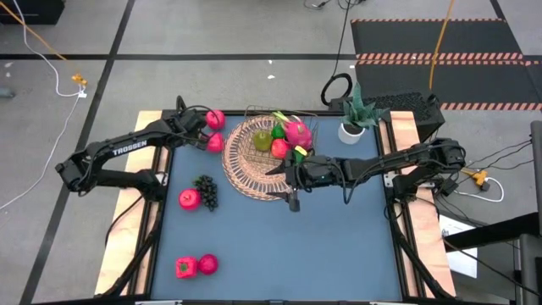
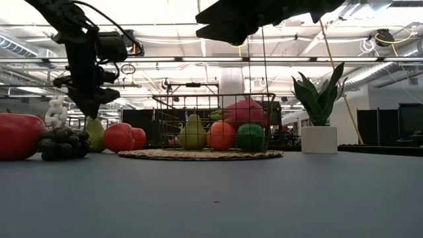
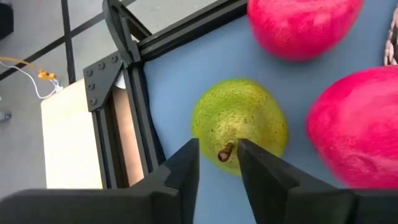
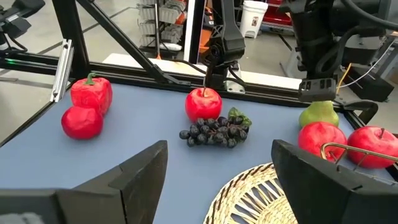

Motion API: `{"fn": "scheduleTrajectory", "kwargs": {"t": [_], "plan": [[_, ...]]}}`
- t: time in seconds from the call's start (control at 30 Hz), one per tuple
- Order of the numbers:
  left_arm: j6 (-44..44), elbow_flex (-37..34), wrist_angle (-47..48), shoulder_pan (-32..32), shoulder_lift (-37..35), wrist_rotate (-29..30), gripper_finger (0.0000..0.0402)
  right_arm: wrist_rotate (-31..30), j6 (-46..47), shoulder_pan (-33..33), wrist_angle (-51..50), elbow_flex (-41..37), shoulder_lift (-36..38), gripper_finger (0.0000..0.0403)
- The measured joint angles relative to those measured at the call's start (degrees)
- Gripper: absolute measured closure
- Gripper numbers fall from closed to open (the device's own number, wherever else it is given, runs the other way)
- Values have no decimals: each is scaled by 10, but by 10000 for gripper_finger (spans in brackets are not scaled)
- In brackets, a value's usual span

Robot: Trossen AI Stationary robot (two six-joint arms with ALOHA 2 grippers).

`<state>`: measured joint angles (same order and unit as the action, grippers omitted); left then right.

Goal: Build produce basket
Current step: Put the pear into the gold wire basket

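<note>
A green pear stands upright on the blue table at its far left, to the left of two pink-red fruits. My left gripper hangs right above it, pointing down, open by a narrow gap, with the pear's brown stem between its fingers. The round wicker basket with its wire frame holds a pear, round red and green fruits and a pink dragon fruit. My right gripper hovers wide open and empty over the basket's near rim. My left gripper comes at the pear from above, its fingers on either side of the stem at the pear's top. I cannot tell whether they touch the stem. The pear still stands on the table.
Dark grapes and a red apple lie left of the basket. Two red fruits sit at the near left corner. A green plant in a white pot stands far right. The black table frame runs close beside the pear.
</note>
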<state>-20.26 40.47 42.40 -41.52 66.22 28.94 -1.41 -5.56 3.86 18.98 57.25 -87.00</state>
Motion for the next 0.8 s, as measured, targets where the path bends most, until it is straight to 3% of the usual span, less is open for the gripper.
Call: {"fn": "scheduleTrajectory", "kwargs": {"t": [0.33,0.57,0.8], "plan": [[36,-1,-23,0,1,-19,389,0,0,0,0,0,0,119],[72,-1,-9,14,-12,-18,385,0,3,0,-13,0,0,119],[62,10,-8,83,-114,9,392,0,19,0,-81,0,0,119]]}}
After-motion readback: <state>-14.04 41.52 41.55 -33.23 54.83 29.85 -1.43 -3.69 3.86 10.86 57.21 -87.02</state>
